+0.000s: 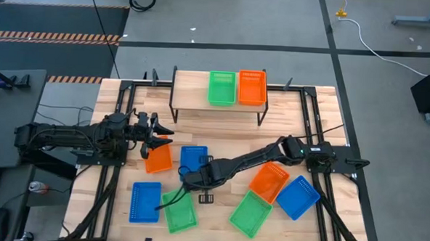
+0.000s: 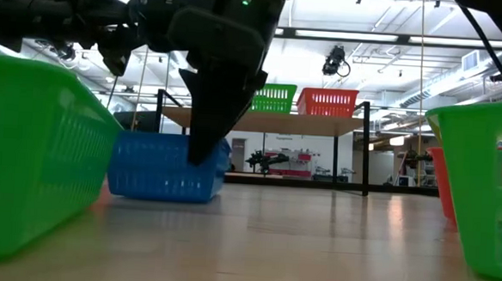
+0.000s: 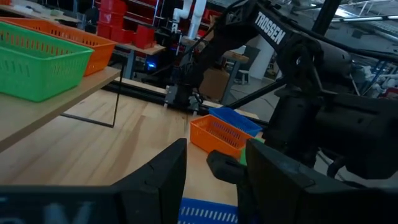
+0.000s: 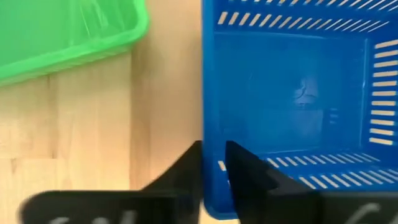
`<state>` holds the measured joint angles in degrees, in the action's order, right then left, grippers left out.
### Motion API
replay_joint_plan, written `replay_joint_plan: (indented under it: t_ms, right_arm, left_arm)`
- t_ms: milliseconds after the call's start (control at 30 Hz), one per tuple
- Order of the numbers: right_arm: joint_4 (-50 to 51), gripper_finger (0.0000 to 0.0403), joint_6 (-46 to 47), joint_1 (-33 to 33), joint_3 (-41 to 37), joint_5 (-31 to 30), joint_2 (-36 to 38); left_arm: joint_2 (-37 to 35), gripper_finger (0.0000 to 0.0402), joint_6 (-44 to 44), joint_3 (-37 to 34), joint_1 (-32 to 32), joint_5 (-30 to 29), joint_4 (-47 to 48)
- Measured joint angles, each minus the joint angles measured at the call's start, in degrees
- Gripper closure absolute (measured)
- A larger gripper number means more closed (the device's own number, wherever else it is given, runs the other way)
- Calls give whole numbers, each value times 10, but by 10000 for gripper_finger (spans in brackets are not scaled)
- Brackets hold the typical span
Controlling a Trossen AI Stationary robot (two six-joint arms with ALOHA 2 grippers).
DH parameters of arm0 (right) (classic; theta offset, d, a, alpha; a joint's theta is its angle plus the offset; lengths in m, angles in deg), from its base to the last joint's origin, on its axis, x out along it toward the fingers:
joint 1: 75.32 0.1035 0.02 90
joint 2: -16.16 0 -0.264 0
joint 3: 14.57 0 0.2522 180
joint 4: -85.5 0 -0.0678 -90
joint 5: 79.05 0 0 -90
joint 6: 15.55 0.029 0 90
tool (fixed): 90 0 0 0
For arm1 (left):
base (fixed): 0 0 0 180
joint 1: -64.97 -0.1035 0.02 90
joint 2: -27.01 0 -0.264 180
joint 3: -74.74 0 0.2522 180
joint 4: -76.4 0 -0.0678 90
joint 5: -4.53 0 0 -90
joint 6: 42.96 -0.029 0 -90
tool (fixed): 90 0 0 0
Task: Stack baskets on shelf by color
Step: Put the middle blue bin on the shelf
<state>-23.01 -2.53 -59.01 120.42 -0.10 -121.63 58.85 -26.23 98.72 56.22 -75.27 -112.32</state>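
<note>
On the shelf [image 1: 194, 98] stand a green basket [image 1: 221, 88] and an orange basket [image 1: 251, 87]. Several more baskets lie on the table. My right gripper [image 1: 191, 179] points steeply down at the near wall of a blue basket [image 1: 194, 159] in the middle and is shut on it. That basket rests flat on the table [image 2: 163, 166]. My left gripper [image 1: 158, 138] hangs open and level at the left, just beyond an orange basket [image 1: 158, 159], touching nothing. My right gripper grips the blue basket's near wall at its rim [image 4: 208, 134], one finger [image 4: 245, 171] inside the basket and one [image 4: 189, 171] outside. The fingers come from above, slanting down from the right. The basket's bottom is on the table.
Near the front edge lie a blue basket [image 1: 145, 202] and a green one [image 1: 180, 212] on the left. A green [image 1: 251, 213], an orange [image 1: 269, 181] and a blue basket [image 1: 297, 197] lie on the right. Bare plank shows at the shelf's left end.
</note>
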Motion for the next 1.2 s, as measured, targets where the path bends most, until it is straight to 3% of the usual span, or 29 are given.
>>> replay_joint_plan:
  t_ms: [67, 133, 333, 567, 867, 1200]
  right_arm:
    - [0, 376, -8, -3, 0, 0, 0]
    - [3, 389, -14, -5, 3, -4, 0]
    - [60, 390, -25, -6, 55, -23, 0]
    - [156, 390, -44, -8, 138, -94, 1]
    - [145, 390, -105, -47, 138, -164, 57]
    - [100, 390, -196, -121, 138, -163, 86]
  left_arm:
    - [0, 230, 0, 0, 0, 0, 0]
    - [0, 230, 0, 0, 0, 0, 0]
    - [0, 230, -15, 0, 0, 0, 0]
    - [0, 230, -23, 0, 0, 0, -13]
    - [0, 230, -23, 0, 1, 2, -35]
    - [0, 230, -25, 0, 12, 2, -40]
